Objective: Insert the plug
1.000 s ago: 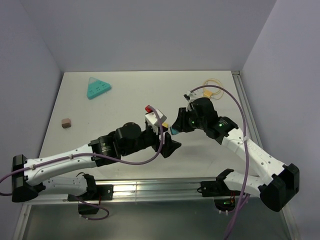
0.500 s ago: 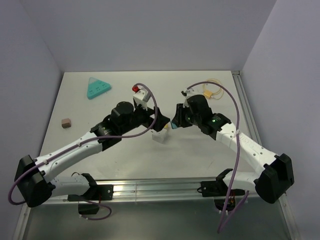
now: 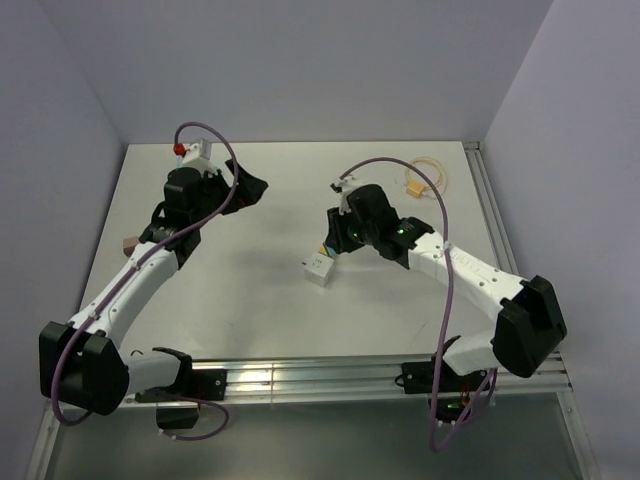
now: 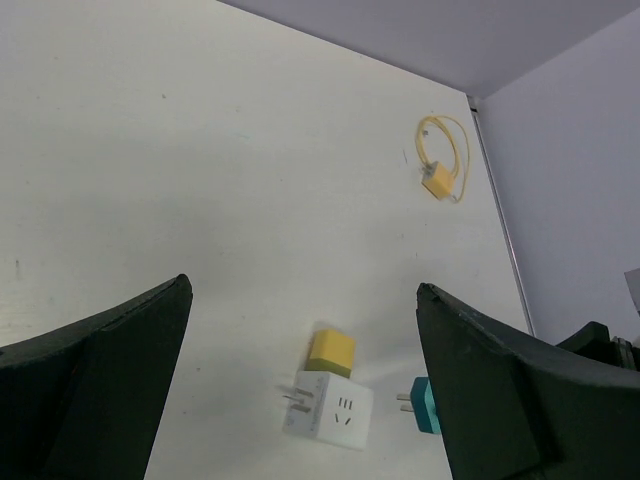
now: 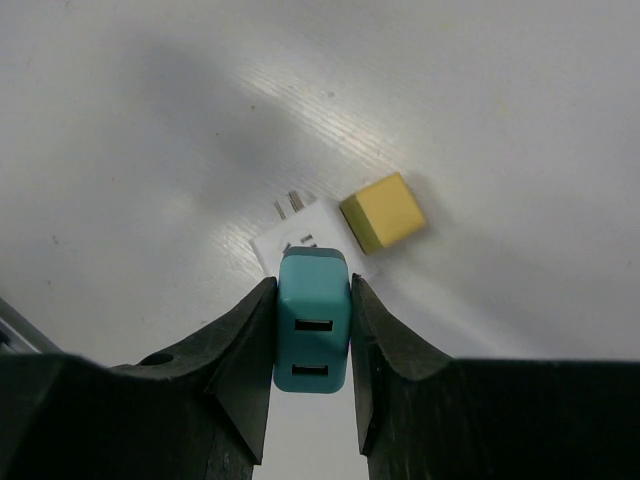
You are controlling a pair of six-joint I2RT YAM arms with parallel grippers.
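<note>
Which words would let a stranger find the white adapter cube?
At the middle of the table, find the right gripper holding a teal plug. The adapter cube lies beside it: white with socket holes, a yellow block touching it.

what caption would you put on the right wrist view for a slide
Right gripper clamps a teal USB plug over the white adapter cube, a yellow plug at the cube's side.

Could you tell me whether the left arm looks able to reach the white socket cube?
Probably yes: bare table lies between the open left end effector and the white socket cube. The right end effector, shut on the teal plug, crowds only its right side.
</note>
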